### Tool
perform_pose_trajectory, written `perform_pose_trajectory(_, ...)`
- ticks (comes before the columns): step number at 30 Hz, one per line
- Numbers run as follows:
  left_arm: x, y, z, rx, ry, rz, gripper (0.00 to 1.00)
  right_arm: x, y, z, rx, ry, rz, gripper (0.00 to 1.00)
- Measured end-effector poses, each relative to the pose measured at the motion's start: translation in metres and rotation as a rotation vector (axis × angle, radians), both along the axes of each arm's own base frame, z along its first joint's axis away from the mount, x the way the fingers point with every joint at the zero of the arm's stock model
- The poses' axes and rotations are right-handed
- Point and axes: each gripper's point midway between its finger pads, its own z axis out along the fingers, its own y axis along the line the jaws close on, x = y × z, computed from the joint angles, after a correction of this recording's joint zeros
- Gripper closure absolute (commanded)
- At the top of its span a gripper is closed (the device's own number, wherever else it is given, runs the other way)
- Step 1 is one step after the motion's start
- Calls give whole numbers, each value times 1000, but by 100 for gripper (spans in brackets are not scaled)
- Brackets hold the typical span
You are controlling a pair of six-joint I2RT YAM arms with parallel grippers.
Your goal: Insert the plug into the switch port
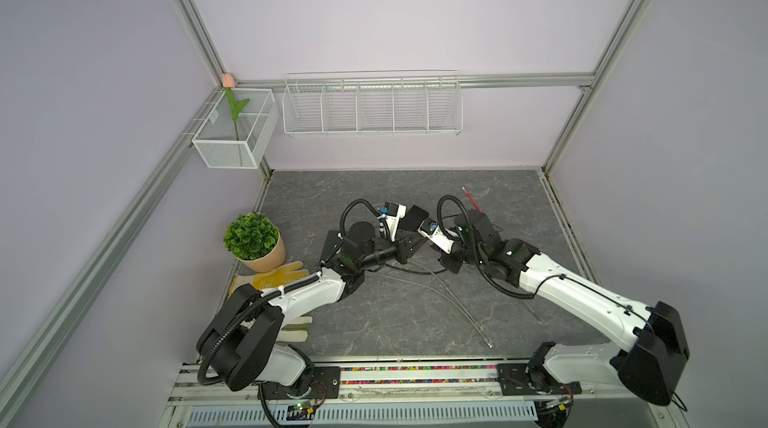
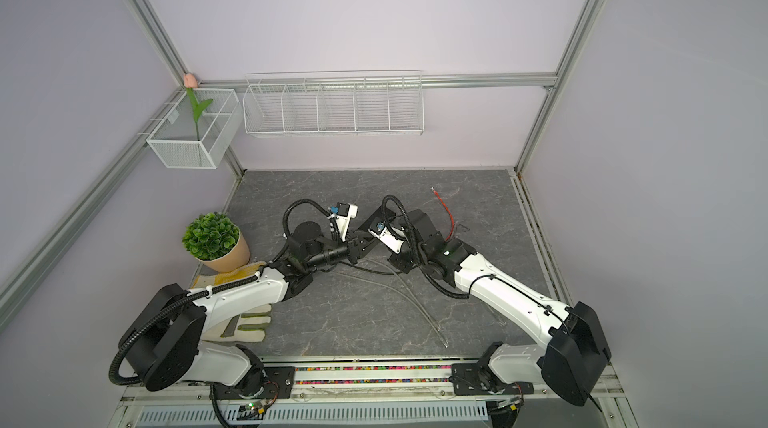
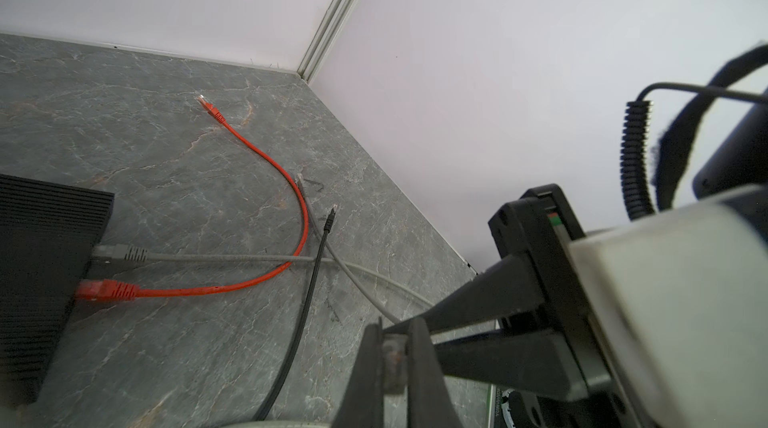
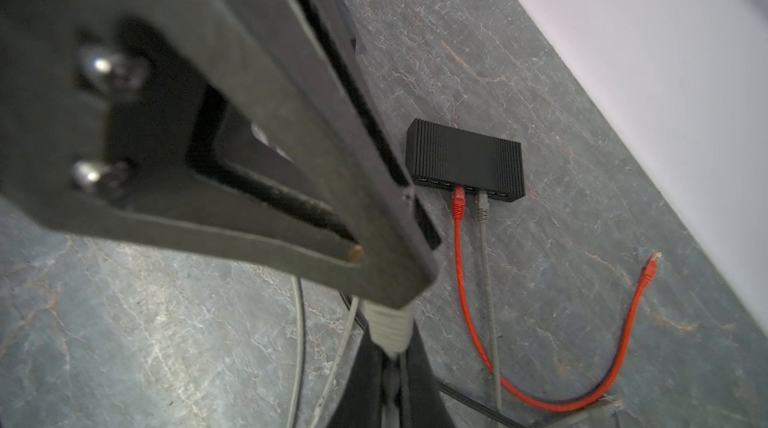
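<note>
1. Grey plug [image 3: 392,354] is clamped between the left gripper's [image 3: 394,332] closed fingers.
2. The right gripper [image 4: 399,297] seemingly pinches the same plug's boot.
3. The black switch [image 4: 465,164] lies apart, on the table [image 4: 166,343].

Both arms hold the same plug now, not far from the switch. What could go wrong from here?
1. Left fingers and right fingers both pinch the plug; uneven motion could twist it or let it slip.
2. The switch already holds a red plug and a grey plug; the fingers might bump them on approach.
3. A red cable and a black cable lie loose before the switch; the plug could catch on them.
</note>
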Motion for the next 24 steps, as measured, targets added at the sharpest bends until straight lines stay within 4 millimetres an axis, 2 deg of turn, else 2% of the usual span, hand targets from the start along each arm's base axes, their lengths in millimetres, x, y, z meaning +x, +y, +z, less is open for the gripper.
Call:
perform_pose_trajectory(6, 1, 0, -2, 9, 0, 4, 99, -1, -1, -2, -5, 7, 0, 93)
perform_pose_trajectory(8, 1, 1, -4, 17, -2, 8, 82, -1, -1, -2, -8, 9, 0, 93)
perform_pose_trajectory(10, 3, 2, -6, 32, -1, 21, 75, -1, -2, -2, -9, 9, -1, 93)
perform_pose_trajectory(13, 8, 8, -10, 52, 16, 53, 77, 0, 0, -2, -23, 22, -3, 93)
perform_pose_trajectory(16, 13, 12, -9, 56, 18, 68, 74, 4, 4, -2, -28, 34, 2, 93)
perform_pose_trajectory(20, 15, 11, -9, 49, 30, 59, 72, 3, 4, -4, -30, 46, 7, 93)
perform_pose_trajectory(24, 16, 8, -11, 35, 44, 43, 76, 1, 3, -6, -36, 55, 8, 93)
